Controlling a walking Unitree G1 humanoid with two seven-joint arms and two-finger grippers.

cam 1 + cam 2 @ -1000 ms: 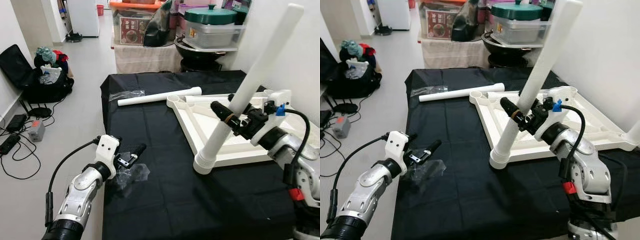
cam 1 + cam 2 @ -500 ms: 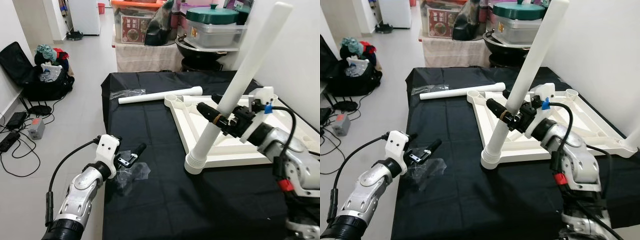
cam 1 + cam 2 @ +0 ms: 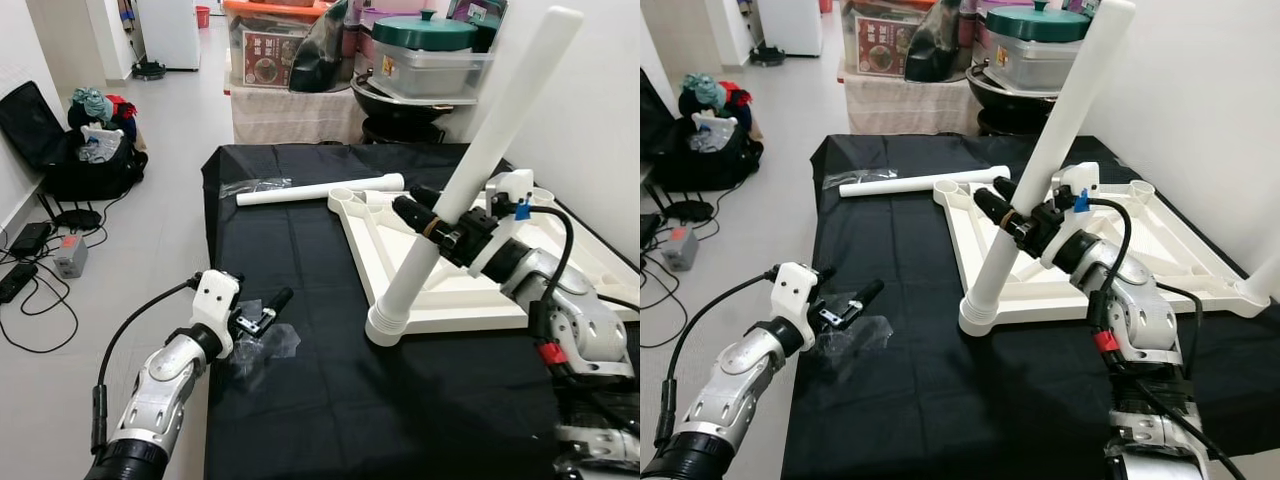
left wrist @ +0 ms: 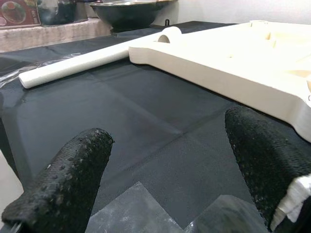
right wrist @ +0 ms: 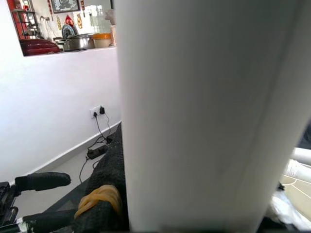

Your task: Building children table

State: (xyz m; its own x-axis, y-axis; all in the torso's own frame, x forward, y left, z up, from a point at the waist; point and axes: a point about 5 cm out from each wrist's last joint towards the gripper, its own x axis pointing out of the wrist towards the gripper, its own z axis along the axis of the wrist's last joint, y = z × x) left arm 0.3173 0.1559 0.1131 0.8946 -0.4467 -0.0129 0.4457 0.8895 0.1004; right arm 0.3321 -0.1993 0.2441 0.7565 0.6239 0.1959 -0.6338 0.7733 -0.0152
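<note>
A white table top point(image 3: 470, 290) lies upside down on the black cloth. My right gripper point(image 3: 432, 222) is shut on a long white table leg point(image 3: 470, 170) that leans steeply, its ribbed lower end point(image 3: 386, 326) resting at the top's near left corner. The right wrist view has that leg point(image 5: 204, 111) close up against a black finger point(image 5: 99, 213). Another white leg point(image 3: 320, 190) lies flat on the cloth at the far side. My left gripper point(image 3: 262, 310) hovers open above a clear plastic bag point(image 3: 262, 348) near the cloth's left edge, nothing between its fingers point(image 4: 58, 179).
The black cloth point(image 3: 330, 400) covers a low surface. Behind it stand a draped bench point(image 3: 290, 110) with boxes, a green-lidded tub point(image 3: 425, 50) and a dark wok. A black bag point(image 3: 70, 160) and cables point(image 3: 30, 270) lie on the floor at the left. A white wall runs along the right.
The leg in my right gripper has shifted left and slightly nearer the corner, its foot sliding left along the cloth. My left gripper has stayed where it was.
</note>
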